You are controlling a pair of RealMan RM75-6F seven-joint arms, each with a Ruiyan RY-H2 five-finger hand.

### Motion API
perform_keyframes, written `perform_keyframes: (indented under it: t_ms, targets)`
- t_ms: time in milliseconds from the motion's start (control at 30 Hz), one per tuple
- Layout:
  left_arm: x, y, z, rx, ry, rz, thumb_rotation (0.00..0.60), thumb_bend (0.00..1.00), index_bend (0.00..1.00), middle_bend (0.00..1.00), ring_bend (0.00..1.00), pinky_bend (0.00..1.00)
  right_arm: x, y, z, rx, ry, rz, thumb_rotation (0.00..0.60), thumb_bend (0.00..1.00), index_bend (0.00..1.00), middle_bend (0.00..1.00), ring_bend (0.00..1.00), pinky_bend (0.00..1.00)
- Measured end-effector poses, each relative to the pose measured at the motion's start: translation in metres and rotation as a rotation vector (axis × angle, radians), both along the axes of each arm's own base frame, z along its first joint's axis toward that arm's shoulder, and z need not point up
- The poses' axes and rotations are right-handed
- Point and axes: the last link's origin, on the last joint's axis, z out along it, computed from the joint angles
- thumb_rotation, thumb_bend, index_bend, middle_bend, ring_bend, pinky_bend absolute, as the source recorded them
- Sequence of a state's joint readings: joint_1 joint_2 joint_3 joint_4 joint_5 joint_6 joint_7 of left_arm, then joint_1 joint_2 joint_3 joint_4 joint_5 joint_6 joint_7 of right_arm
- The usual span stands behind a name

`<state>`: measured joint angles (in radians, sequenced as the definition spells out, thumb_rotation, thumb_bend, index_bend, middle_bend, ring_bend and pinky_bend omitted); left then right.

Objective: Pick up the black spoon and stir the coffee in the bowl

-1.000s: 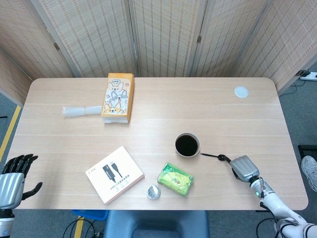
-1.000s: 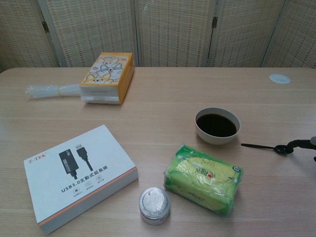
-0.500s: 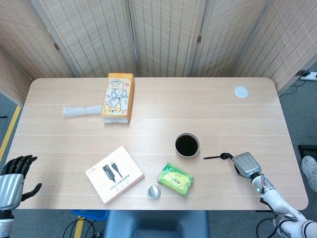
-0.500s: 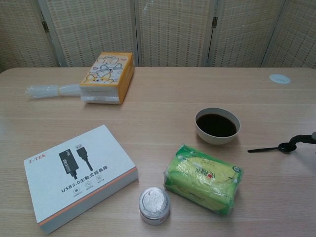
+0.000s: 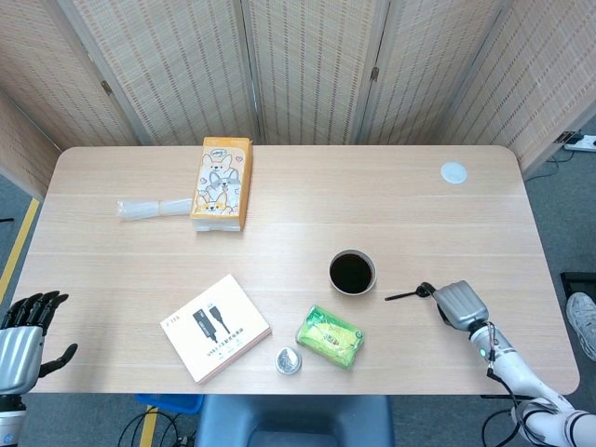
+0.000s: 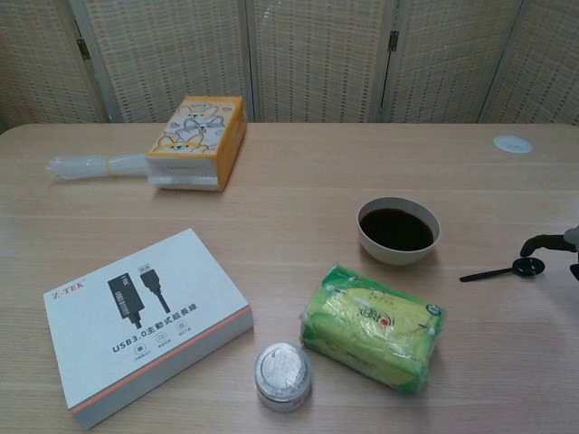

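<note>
The black spoon lies flat on the table just right of the white bowl of dark coffee. In the chest view the spoon points its handle toward the bowl and its head toward my right hand. My right hand sits at the spoon's head end. One dark finger arches just above the spoon's head with a small gap, holding nothing. My left hand hangs off the table's front left corner, fingers spread and empty.
A green packet and a small round tin lie in front of the bowl. A white USB box is further left. An orange tissue box, a plastic bag and a white disc lie toward the back.
The spoon has slid right, away from the bowl, and swung round on the table. My right finger, which was touching its head, now stands raised above it. The left hand barely moved.
</note>
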<state>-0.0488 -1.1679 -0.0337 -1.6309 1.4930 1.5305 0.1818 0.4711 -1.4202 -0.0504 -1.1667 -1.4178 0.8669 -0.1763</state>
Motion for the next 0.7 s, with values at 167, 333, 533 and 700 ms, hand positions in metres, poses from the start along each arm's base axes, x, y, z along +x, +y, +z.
perform_keyframes:
  t_ms: [167, 333, 533, 700]
  targets:
    - [0.0, 0.0, -0.001, -0.001, 0.0, -0.002, 0.6, 0.26, 0.21, 0.19, 0.15, 0.17, -0.004, 0.008, -0.003, 0.02, 0.007, -0.008, 0.6, 0.76, 0.2, 0.91, 1.0, 0.97]
    - [0.0, 0.0, 0.0, -0.001, 0.0, -0.002, 0.6, 0.26, 0.21, 0.19, 0.15, 0.17, -0.01, 0.008, -0.004, 0.023, 0.024, -0.026, 0.6, 0.76, 0.2, 0.91, 1.0, 0.97]
    - [-0.001, 0.0, 0.0, 0.0, 0.001, 0.0, 0.6, 0.26, 0.21, 0.19, 0.15, 0.17, -0.013, 0.0, -0.001, 0.004, 0.04, -0.034, 0.6, 0.75, 0.2, 0.91, 1.0, 0.97]
    - [-0.001, -0.001, 0.001, 0.004, 0.0, 0.002, 0.6, 0.26, 0.21, 0.19, 0.15, 0.17, -0.009, -0.008, -0.001, -0.016, 0.04, -0.018, 0.6, 0.75, 0.2, 0.91, 1.0, 0.97]
